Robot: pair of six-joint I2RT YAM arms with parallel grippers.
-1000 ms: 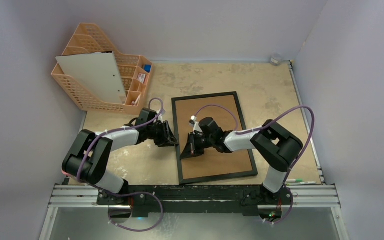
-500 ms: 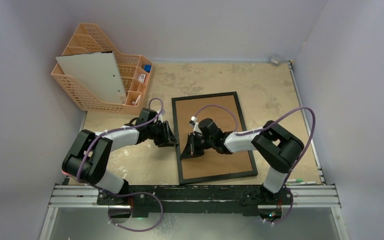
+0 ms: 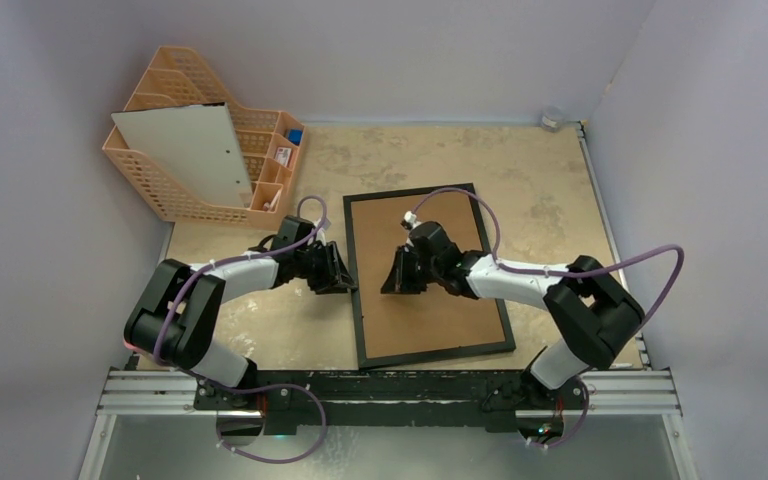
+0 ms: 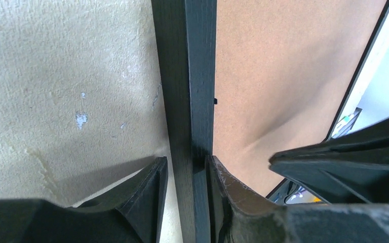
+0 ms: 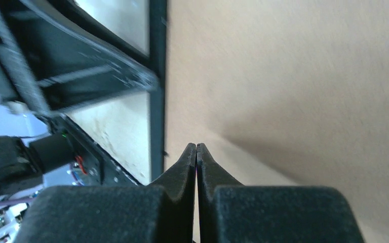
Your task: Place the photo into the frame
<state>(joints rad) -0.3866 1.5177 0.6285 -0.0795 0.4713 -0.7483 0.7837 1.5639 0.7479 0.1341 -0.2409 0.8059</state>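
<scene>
The frame (image 3: 352, 300) lies face down on the table, with its brown backing board (image 3: 440, 320) facing up. My left gripper (image 3: 347, 282) grips the frame's left black rail (image 4: 187, 101), one finger on each side (image 4: 152, 187). My right gripper (image 3: 392, 284) is shut and empty, its tips (image 5: 196, 147) low over the backing board (image 5: 294, 91) near the frame's left rail. I cannot tell whether the tips touch the board. The photo is out of view.
An orange basket organiser (image 3: 175, 195) stands at the back left with a white board (image 3: 195, 155) leaning in it. A small round object (image 3: 552, 120) sits in the far right corner. Pens (image 3: 600, 363) lie by the near right edge.
My right gripper has moved up the backing board and slightly right, away from the frame's lower left. The left gripper and the frame have not moved.
</scene>
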